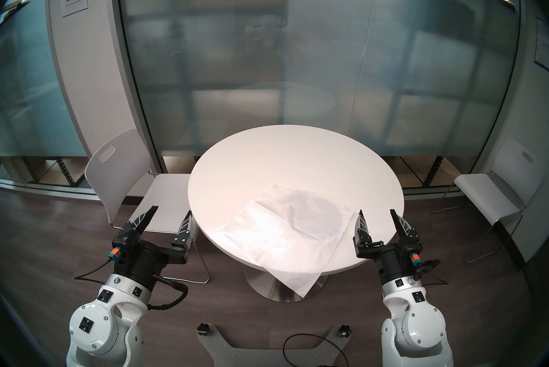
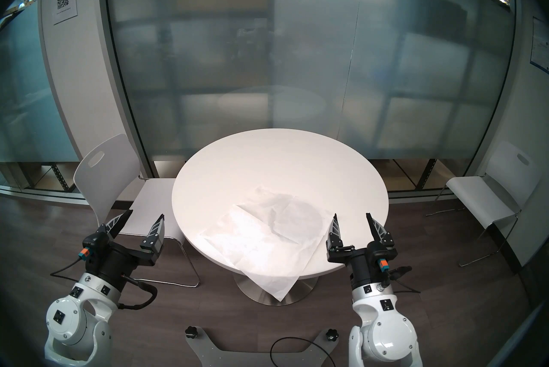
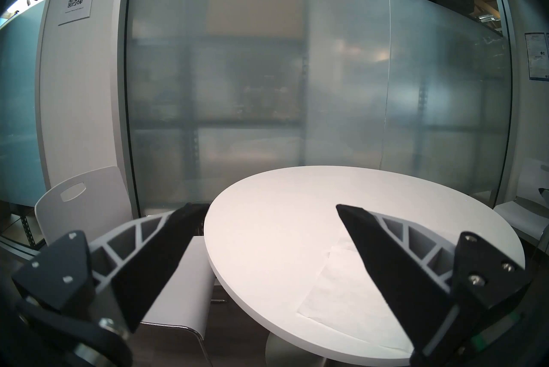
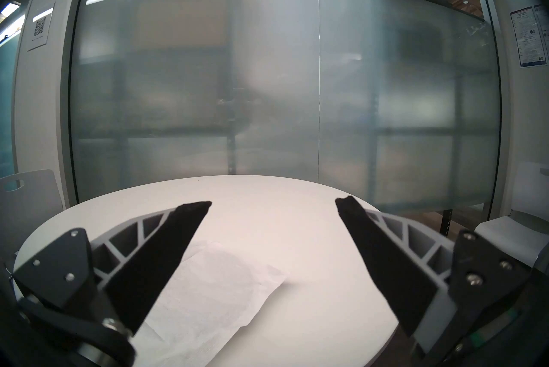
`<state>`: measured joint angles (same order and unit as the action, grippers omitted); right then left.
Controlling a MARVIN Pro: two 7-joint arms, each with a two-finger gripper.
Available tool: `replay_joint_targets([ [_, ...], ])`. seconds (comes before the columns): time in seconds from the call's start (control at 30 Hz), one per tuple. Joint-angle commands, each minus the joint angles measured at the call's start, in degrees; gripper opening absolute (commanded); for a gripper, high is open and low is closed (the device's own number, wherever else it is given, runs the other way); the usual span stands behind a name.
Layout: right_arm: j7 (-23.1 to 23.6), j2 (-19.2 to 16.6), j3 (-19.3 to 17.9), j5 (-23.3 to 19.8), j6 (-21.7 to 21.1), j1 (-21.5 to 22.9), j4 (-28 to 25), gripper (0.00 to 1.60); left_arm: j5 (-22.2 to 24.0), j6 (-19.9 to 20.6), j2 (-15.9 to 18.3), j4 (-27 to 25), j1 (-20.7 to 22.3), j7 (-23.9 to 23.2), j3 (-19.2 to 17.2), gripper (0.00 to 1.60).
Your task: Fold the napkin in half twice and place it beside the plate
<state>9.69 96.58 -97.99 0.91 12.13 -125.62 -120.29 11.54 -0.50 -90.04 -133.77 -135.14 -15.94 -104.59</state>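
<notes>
White crinkled paper, the napkin point(image 1: 285, 235), lies spread across the lower middle of the head view, on the near part of my round white counter point(image 1: 282, 155), with one corner hanging off the near edge, down in front of the metal pedestal base point(image 1: 261, 283). Through the thin sheet, right of its centre, shows a round grey shape, the plate point(image 1: 322, 213), which sits under the napkin and is covered by it. A few creases run across the paper. My left tool point(image 1: 170, 218) hangs at the lower left of the frame, off the counter's left edge and over a white chair point(image 1: 118, 167), its jaws spread wide with nothing between them. My right tool point(image 1: 377, 219) hangs at the lower right, over the counter's near right edge and just beside the napkin's right border without touching it, jaws likewise wide and bare. In the right wrist view the napkin point(image 4: 214, 295) fills the lower left between the fingers; in the left wrist view it point(image 3: 341, 292) lies at the lower right. Frosted glass panels point(image 1: 267, 60) fill the upper frame behind the counter, and a second white chair point(image 1: 493, 194) stands at the right.
</notes>
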Motion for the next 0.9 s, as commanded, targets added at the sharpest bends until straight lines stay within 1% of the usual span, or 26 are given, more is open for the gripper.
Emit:
replay_joint_targets([
  [0.0,-0.54,0.50,0.06,0.08,-0.30,0.08,-1.11,1.60,0.00,-0.12,0.02,-1.03,0.04,-0.06,0.04,1.60],
  [0.1,-0.77,0.65,0.11,-0.88,-2.16,0.22,-1.47,1.60,0.00,-0.12,0.03,-1.03,0.04,-0.05,0.04,1.60],
  [0.17,-0.85,0.72,0.10,-2.65,-3.71,0.29,-1.84,1.60,0.00,-0.13,0.03,-1.02,0.04,-0.05,0.04,1.60],
  [0.2,-0.94,0.71,0.06,-2.72,-4.04,0.34,-1.95,1.60,0.00,-0.13,0.03,-1.02,0.04,-0.05,0.04,1.60],
  [0.3,-1.30,1.44,-1.31,-4.25,-6.17,0.80,-2.36,1.60,0.01,-0.13,0.03,-1.01,0.05,-0.05,0.04,1.60],
  [0.37,-1.39,1.27,-2.21,-5.12,-7.73,1.16,-2.45,1.60,0.01,-0.14,0.03,-1.01,0.05,-0.05,0.04,1.60],
  [0.43,-0.88,1.35,-2.97,-7.21,-9.62,1.54,-2.70,1.60,0.01,-0.14,0.04,-1.00,0.05,-0.05,0.04,1.60],
  [0.53,-0.42,0.87,-3.59,-8.14,-11.57,2.19,-2.57,1.60,0.01,-0.14,0.04,-1.01,0.05,-0.05,0.04,1.60],
  [0.63,0.16,0.75,-4.05,-10.27,-14.16,3.41,-1.95,1.60,0.02,-0.14,0.04,-1.00,0.05,-0.05,0.04,1.60],
  [0.73,0.51,0.34,-4.14,-10.58,-16.03,4.89,-0.87,1.60,0.02,-0.14,0.04,-1.00,0.05,-0.05,0.04,1.60],
  [0.77,0.81,0.17,-4.36,-11.31,-17.65,5.77,-0.41,1.60,0.02,-0.14,0.04,-1.00,0.05,-0.05,0.04,1.60],
  [0.87,0.68,0.08,-4.77,-11.84,-19.49,7.64,0.83,1.60,0.02,-0.15,0.05,-0.99,0.06,-0.05,0.04,1.60],
])
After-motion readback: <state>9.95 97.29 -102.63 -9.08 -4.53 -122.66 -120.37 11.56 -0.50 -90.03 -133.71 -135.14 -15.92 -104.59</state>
